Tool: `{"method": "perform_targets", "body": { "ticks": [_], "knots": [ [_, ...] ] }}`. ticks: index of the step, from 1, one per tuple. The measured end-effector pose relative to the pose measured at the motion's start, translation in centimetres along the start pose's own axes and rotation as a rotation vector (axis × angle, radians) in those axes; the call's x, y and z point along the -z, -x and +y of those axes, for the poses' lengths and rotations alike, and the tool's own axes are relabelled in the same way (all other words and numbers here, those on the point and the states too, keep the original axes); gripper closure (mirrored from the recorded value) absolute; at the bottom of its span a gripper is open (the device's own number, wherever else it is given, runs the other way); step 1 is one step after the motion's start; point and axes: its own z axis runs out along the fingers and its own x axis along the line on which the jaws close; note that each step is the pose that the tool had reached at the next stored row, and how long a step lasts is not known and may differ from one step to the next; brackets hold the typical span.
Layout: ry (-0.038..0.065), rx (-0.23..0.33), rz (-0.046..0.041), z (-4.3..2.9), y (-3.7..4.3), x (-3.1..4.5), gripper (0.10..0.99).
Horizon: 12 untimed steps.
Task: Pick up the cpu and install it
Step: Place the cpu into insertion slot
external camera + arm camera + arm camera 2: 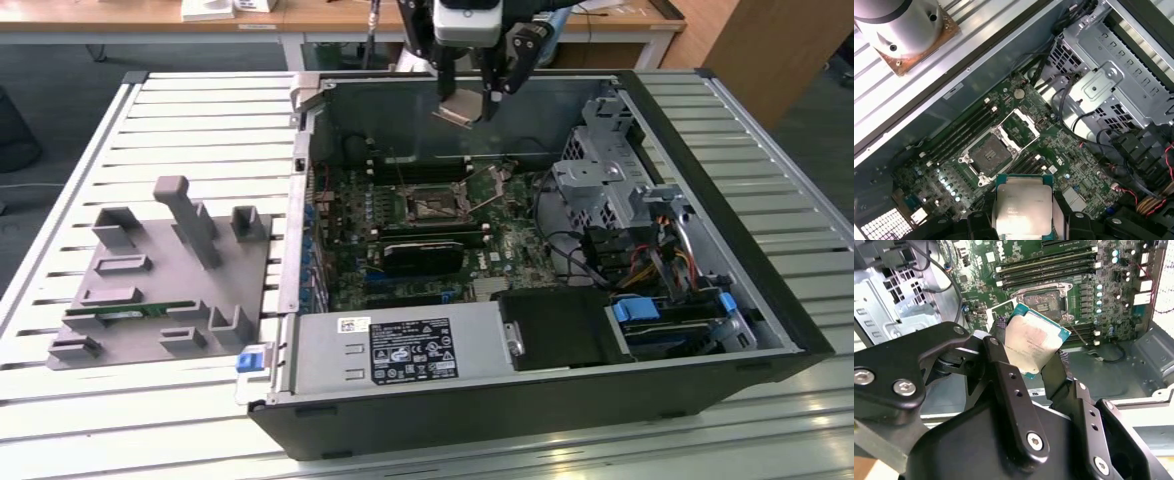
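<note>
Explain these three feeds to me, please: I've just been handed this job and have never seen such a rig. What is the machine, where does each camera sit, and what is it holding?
It is a single robot arm whose jaws work over an open computer case. The case lies on a slatted table. The exterior view comes from a camera off the arm that takes in the whole scene. Both wrist views come from cameras riding on the arm, looking past the jaws into the case. The jaws are shut on the cpu, the small silver square chip. It hangs in the air over the case, apart from the open processor socket. On the exterior view's left, a grey tray with upright posts sits beside the case, and a green memory stick lies on it.
</note>
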Motion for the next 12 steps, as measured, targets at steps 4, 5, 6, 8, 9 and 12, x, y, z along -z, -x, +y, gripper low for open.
{"method": "perform_targets", "body": {
  "ticks": [4, 5, 6, 8, 9, 12],
  "knots": [
    [-0.001, -0.042, -0.0053, 0.0, 0.0, 0.0, 0.553],
    [-0.001, -0.05, -0.0064, 0.0, 0.0, 0.0, 0.553],
    [-0.002, -0.059, -0.0075, 0.0, 0.0, 0.0, 0.553],
    [-0.002, -0.076, -0.0097, 0.01, 0.0, 0.0, 0.553],
    [-0.002, -0.084, -0.0107, 0.01, -0.01, 0.0, 0.553],
    [-0.003, -0.11, -0.014, 0.01, -0.01, 0.0, 0.553]
  ]
}}
